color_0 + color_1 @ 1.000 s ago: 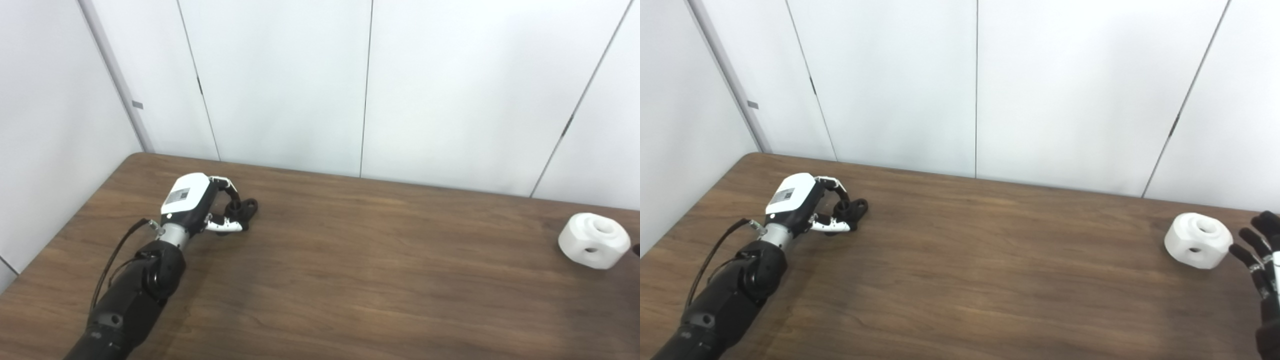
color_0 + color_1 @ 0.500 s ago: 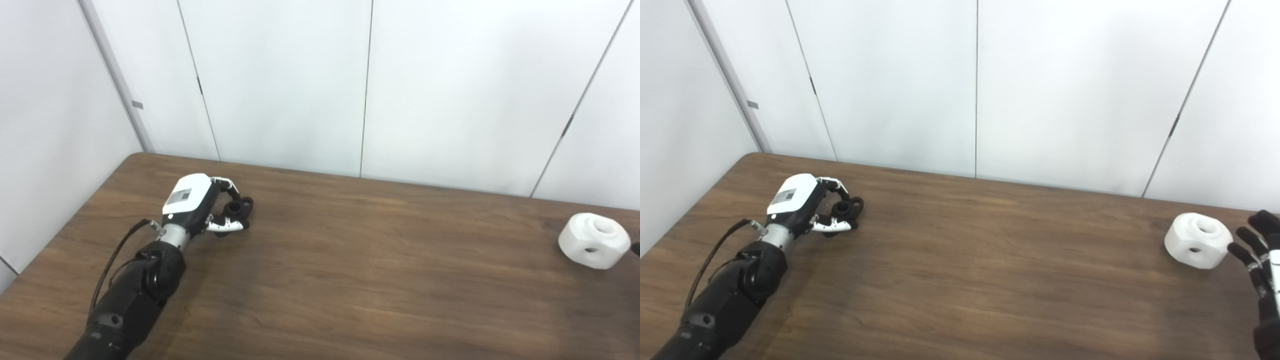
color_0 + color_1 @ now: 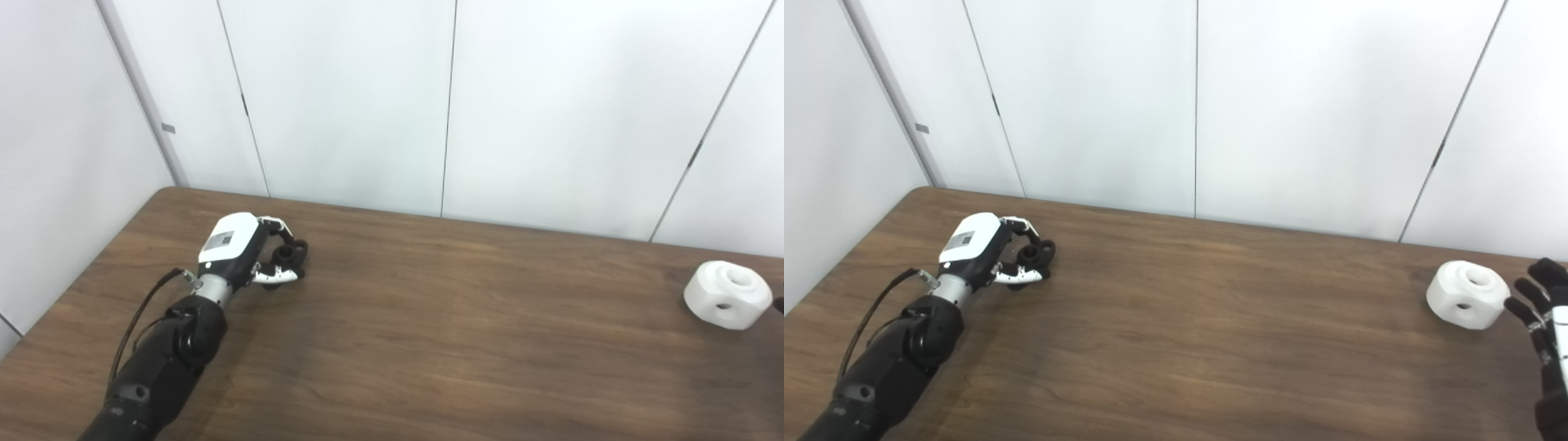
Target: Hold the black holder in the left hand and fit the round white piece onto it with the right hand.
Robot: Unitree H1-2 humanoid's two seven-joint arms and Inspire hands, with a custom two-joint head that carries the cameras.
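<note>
Right eye view: the left hand [image 3: 986, 260] curls around the black holder [image 3: 1036, 254], low on the tabletop [image 3: 1182, 343]. Far from the holder sits the round white piece [image 3: 1465, 294]; the right hand [image 3: 1543, 306] waits beside it, fingers spread. Squeeze firmly before lifting.

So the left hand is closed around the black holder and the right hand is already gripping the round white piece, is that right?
Not quite. The left hand is closed around the black holder, but the right hand isn't gripping the round white piece. The right eye view shows its fingers spread open beside the piece, which sits on the table.
</note>
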